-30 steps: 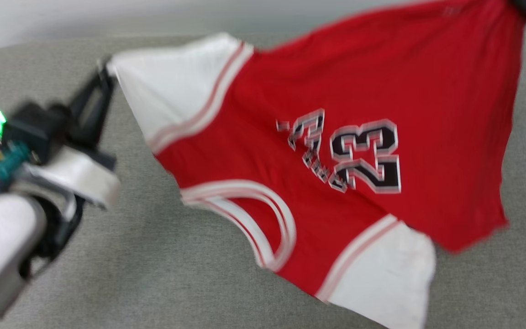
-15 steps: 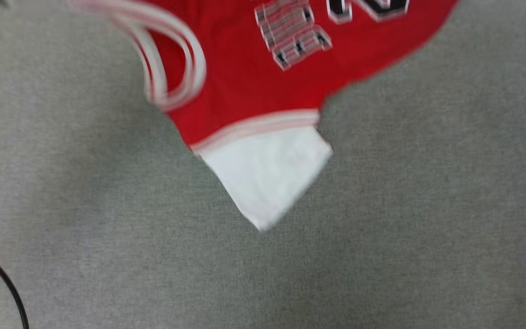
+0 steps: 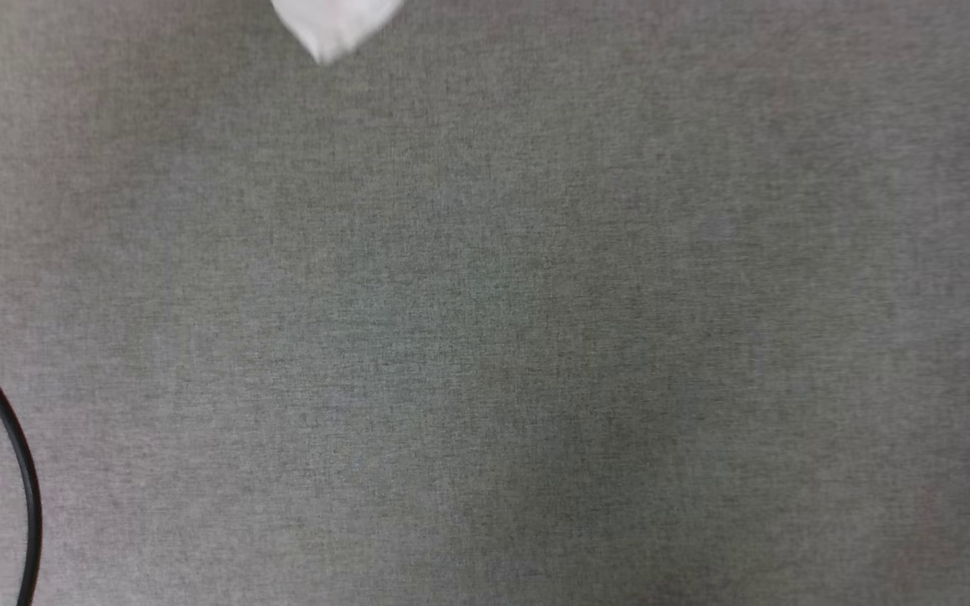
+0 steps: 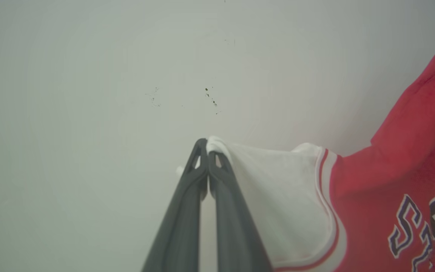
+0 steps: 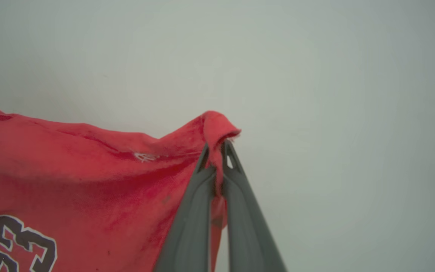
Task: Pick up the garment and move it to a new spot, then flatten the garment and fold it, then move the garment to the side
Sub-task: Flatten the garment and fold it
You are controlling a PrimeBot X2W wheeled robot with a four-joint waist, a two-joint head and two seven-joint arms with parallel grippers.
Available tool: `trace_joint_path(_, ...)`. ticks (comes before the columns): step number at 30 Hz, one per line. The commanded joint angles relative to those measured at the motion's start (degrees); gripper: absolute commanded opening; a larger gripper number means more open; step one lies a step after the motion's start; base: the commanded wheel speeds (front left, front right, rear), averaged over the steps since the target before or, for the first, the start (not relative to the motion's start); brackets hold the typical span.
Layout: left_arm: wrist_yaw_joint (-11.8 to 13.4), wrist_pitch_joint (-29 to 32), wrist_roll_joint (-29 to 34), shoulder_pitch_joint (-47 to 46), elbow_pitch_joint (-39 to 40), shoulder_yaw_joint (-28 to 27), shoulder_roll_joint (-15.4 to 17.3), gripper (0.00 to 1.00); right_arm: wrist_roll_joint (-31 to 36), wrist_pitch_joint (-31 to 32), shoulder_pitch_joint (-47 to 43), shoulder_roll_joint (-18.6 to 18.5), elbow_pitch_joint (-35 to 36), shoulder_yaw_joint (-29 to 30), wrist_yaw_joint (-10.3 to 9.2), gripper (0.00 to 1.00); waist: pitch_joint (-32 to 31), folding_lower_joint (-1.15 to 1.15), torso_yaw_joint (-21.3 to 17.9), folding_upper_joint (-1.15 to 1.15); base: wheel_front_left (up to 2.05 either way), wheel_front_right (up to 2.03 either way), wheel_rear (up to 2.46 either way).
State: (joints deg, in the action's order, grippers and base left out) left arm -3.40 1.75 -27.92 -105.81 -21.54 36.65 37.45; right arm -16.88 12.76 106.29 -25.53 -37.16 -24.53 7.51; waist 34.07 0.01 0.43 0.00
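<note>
Garment (image 4: 391, 181) up in the air, pinched at two corners and stretched sideways between them, long axis across from left gripper (image 4: 207, 145) to right gripper (image 5: 214, 145). Left fingers pressed tight together on the edge of a white sleeve, striped trim and red body running off to the right of that wrist view. Right fingers pressed tight together on a bunched red corner, probably the hem, though hard to say from so little of it; cloth running off to the left of that wrist view and sagging below the pinch. Sleeve end toward the robot's left, red corner toward its right. Black white-outlined lettering cut by the frame edge in the left wrist view; number cut by the bottom left corner in the right wrist view. Pale plain surface (image 4: 89, 75) behind both pinches. From the head, a blurred white sleeve tip (image 3: 333, 25) poking down at the top edge over grey cloth surface (image 3: 535, 337), not clear whether touching; rest of the jersey above the frame. Black cable (image 3: 18, 446) curving in at lower left, cut off by the edge.
</note>
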Motion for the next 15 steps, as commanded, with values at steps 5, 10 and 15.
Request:
trace_joint_path(5,-1.8,-2.9,0.5,-6.3,-7.3,0.6,-2.4,0.0,2.0,-2.7,4.9,1.8,-4.0,-0.3,-0.04,0.0,2.6,-0.01,0.7,0.0,0.0,0.0,0.0)
trace_joint_path(10,-2.8,-5.2,0.2,-7.0,-12.1,1.7,-3.2,0.0,1.8,-4.7,4.7,3.3,-7.3,-1.9,-0.04,0.0,3.5,-0.01,0.8,0.0,0.0,0.0,0.0)
trace_joint_path(15,-3.3,-7.7,-1.0,-2.4,-15.9,3.4,-3.5,0.0,1.0,-7.5,0.6,3.7,-10.1,-5.0,-0.04,0.0,2.9,-0.01,0.9,0.0,0.0,0.0,0.0)
